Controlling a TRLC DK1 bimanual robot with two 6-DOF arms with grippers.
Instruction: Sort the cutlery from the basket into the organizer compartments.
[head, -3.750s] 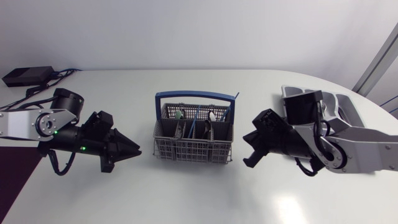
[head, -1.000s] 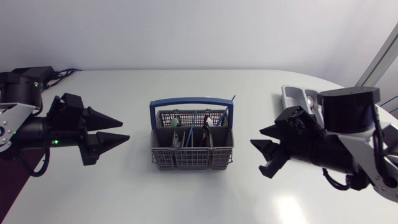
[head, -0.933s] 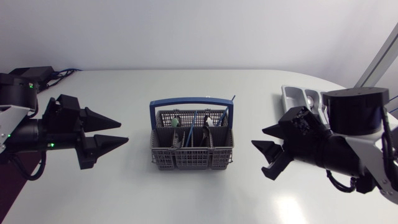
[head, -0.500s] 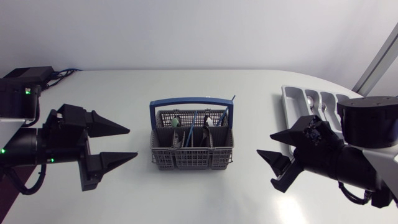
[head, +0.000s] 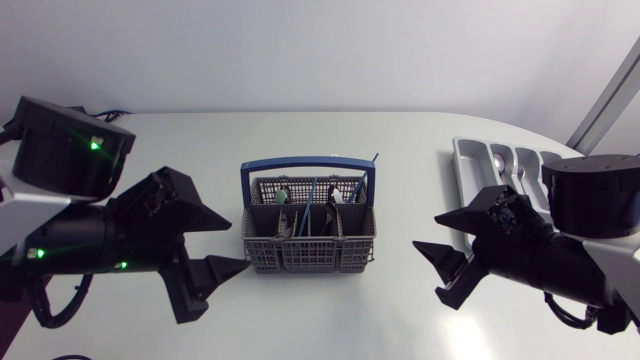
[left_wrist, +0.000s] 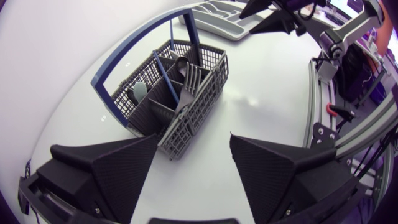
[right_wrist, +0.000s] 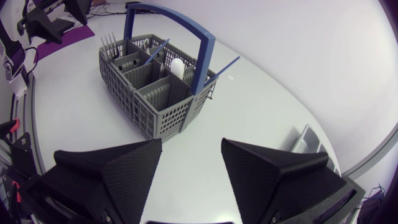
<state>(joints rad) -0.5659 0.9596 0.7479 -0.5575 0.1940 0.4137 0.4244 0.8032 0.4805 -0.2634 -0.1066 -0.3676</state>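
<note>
- So, cutlery (head: 300, 205) is mostly in the basket (head: 310, 215), standing handle-down or handle-up in its cells: mixed grey metal pieces plus a few blue-handled ones.
- Right wrist view picks out a pale spoon bowl (right_wrist: 177, 67) near the basket's middle and fork tines (right_wrist: 112, 42) in the end cell farthest from that gripper. One thin blue piece (head: 372, 160) leans out past the basket's rim at the end toward the organizer.
- Basket is grey plastic mesh, split into several cells, upright, with a blue hoop handle (head: 305, 162) raised over it.
- Organizer (head: 500, 165): light grey tray with long parallel compartments, well apart from the basket on its right-arm side. Two compartments each hold a shiny, rounded spoon bowl.
- Left gripper (head: 238, 243): just beside the basket's near left corner, tips pointed at it, not touching. Jaws spread wide, nothing between them; the left wrist view frames the basket's corner between the two fingers (left_wrist: 118, 162).
- Right gripper (head: 426, 232): near the basket's right end, between basket and organizer, apart from both. Jaws wide, empty, aimed at the basket.
- Table (head: 350, 320): white, glossy, rounded edge behind the basket.
</note>
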